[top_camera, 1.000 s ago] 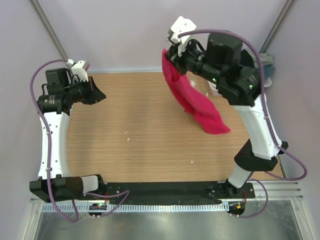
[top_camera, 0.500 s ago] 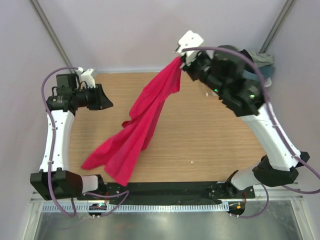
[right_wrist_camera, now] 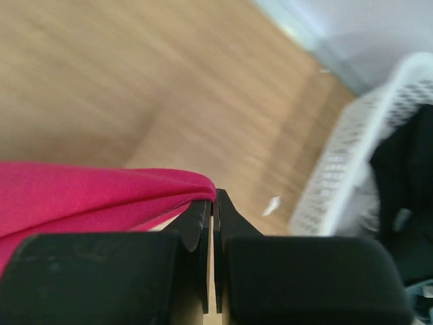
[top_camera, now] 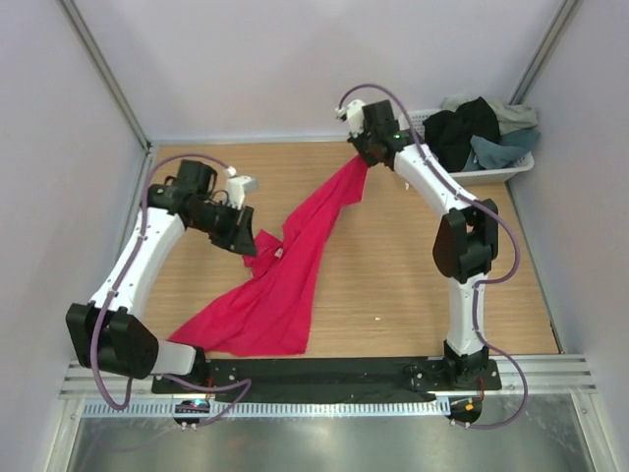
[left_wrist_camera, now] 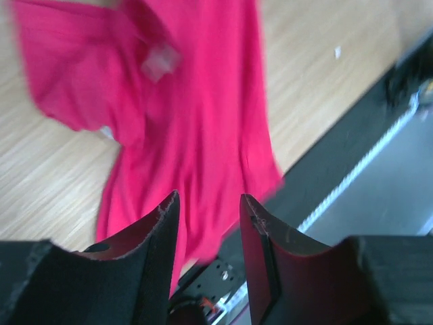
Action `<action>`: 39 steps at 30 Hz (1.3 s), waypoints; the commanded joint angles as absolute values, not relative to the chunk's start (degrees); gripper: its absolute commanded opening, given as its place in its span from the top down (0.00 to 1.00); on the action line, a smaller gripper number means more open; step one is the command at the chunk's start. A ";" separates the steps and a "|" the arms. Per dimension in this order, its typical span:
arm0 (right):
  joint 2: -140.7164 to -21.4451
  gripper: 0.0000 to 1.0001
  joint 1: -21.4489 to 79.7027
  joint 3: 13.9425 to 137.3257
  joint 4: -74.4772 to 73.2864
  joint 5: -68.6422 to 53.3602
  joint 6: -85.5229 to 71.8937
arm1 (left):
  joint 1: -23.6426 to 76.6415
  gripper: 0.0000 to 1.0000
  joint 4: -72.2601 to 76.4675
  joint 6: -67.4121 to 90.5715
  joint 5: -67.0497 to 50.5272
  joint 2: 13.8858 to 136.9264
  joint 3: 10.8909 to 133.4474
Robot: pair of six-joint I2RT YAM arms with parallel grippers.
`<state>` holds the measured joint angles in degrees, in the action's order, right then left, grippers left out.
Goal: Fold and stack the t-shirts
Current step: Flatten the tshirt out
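A crimson-pink t-shirt (top_camera: 285,280) stretches in a long band from the back middle of the table down to the front left, where its lower part lies spread on the wood. My right gripper (top_camera: 360,161) is shut on the shirt's upper end and holds it off the table; the right wrist view shows the cloth (right_wrist_camera: 88,189) pinched at the jaw tips (right_wrist_camera: 214,194). My left gripper (top_camera: 247,244) hovers open at the shirt's left edge. In the left wrist view its fingers (left_wrist_camera: 208,206) stand apart with nothing between them, over the shirt (left_wrist_camera: 196,101). Black (top_camera: 462,123), slate-blue (top_camera: 496,149) and pale grey-green (top_camera: 511,113) t-shirts lie in the basket.
A white lattice basket (top_camera: 516,165) stands at the back right corner, also seen in the right wrist view (right_wrist_camera: 338,169). Wooden table (top_camera: 413,285) with a black rail (top_camera: 324,372) along its front edge. Walls close in on three sides.
The right arm swung the pink shirt from the back right out over the table, and its lower part dropped onto the front left. The left arm moved in to the shirt and its jaws opened.
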<state>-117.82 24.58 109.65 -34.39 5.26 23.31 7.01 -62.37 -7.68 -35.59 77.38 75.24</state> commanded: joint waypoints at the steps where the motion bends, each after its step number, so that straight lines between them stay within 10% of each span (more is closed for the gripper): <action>1: -119.08 0.99 19.78 119.61 -30.06 6.85 21.00 | 14.31 0.57 -69.17 -14.85 -32.79 79.36 76.65; 14: -118.30 0.99 17.93 113.30 -31.46 4.48 23.37 | 36.98 0.53 -67.41 -12.84 -30.93 97.18 87.07; 39: -113.29 0.99 15.38 111.18 -30.85 5.71 22.41 | 38.58 0.44 -51.94 10.37 -50.36 130.08 100.20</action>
<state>-116.73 15.81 110.93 -32.14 5.37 22.57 38.61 -52.47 9.15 -48.27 130.41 98.15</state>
